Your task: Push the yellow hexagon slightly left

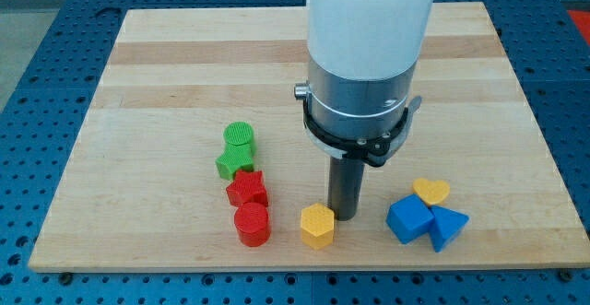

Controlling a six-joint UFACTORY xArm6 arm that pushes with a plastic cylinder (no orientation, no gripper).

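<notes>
Near the board's bottom edge, my tip beside the yellow hexagon's right.

My arm is a white cylinder, then a silver collar, ending in a dark rod.

Illumination was bright, even and diffuse, from overhead. The wooden board showed no glare. Shadows were soft and short: the yellow hexagon cast 1 faint shadow toward 6 o'clock. The white arm housing was near overexposure. Focus was sharp throughout; edge distortion was negligible.
</notes>
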